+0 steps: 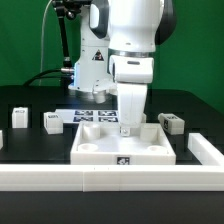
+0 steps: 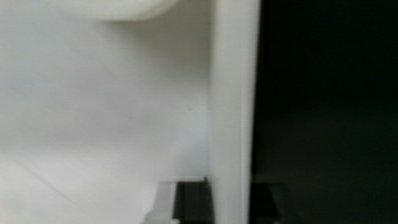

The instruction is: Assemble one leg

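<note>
Three small white legs with tags stand on the black table in the exterior view: one at the far left [image 1: 18, 117], one beside it [image 1: 52, 121], one at the right [image 1: 172, 122]. My gripper [image 1: 125, 129] is away from all of them, down at the far rim of the large flat white panel [image 1: 100, 148]. In the wrist view the panel [image 2: 107, 110] fills one side, and its raised rim [image 2: 233, 110] runs between my two dark fingers [image 2: 192, 203]. The jaws sit against the rim on both sides. No leg shows in the wrist view.
The marker board [image 1: 92, 116] lies behind the panel, under the arm. A long white rail [image 1: 60, 181] runs along the front, with a white block [image 1: 205, 150] at its right end. Black table [image 2: 329, 110] shows beyond the panel's rim.
</note>
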Robot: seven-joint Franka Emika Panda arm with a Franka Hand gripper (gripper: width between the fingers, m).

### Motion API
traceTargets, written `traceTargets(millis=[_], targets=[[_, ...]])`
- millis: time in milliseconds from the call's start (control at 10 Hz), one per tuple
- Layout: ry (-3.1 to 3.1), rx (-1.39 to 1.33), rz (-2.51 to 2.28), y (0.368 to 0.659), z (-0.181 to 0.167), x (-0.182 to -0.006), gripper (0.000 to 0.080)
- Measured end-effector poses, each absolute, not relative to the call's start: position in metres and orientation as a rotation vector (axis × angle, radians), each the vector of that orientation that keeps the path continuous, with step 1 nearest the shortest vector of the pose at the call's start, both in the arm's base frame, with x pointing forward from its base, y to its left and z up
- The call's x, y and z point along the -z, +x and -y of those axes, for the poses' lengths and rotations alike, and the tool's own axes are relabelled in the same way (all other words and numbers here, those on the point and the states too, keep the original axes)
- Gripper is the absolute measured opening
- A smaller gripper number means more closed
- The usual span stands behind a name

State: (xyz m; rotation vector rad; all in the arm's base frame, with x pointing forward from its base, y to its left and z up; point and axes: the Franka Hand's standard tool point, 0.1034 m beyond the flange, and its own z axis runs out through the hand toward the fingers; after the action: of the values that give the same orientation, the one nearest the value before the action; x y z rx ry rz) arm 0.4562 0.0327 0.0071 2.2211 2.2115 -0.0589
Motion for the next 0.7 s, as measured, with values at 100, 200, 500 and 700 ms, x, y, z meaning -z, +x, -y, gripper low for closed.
traceTargets(millis=[100,200,500,700], targets=[[2.211,0.054,-2.218,0.458,-0.034,-0.007,0.0060],[2.216,0.054,-2.214,0.458,-0.034,-0.007,0.0060],[2.216,0.054,-2.214,0.458,-0.034,-0.007,0.0060],[2.189,0.041,-2.240,0.466,-0.050,-0.007,0.0060]])
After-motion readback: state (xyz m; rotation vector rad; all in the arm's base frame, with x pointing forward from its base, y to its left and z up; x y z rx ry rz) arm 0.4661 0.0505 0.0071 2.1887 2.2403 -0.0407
